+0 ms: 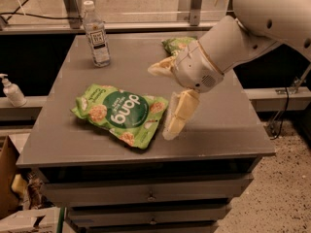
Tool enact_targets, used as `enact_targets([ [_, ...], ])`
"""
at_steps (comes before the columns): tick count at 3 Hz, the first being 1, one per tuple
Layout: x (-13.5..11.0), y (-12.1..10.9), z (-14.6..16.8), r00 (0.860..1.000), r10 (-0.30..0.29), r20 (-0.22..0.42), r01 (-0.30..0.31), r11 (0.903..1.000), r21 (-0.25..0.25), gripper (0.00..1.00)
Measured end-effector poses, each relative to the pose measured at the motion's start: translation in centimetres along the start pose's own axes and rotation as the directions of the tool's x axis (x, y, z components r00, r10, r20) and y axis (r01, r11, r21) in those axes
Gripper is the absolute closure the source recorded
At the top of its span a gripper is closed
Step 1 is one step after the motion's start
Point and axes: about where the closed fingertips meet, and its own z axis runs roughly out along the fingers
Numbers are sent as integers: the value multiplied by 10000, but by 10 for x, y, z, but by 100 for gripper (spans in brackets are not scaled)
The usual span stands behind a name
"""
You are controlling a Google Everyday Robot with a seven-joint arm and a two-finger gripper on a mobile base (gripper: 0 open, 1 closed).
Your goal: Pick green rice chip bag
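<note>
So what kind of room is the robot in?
Probably a lab or workshop: a grey metal drawer cabinet serves as the table, a black cable hangs beside it, and the robot's cream two-finger gripper hovers open right beside the light-green rice chip bag.

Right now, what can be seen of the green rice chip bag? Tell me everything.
The green rice chip bag is light green, crinkly and glossy like foil, with a dark green circle, white "dang" lettering upside down to the camera, and pictured round chips. It lies flat, face up, on the grey table, toward its front left. The pincer hangs open at the bag's right edge, one finger pointing down beside it; whether they touch cannot be told.
</note>
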Motion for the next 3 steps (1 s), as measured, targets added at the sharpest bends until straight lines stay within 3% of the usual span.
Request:
enact_targets([
  [1, -2, -14, 32, 9996, -38, 283, 36, 10000, 55, 0],
  [3, -7, -65, 74, 9990, -271, 366, 259, 9991, 341, 0],
])
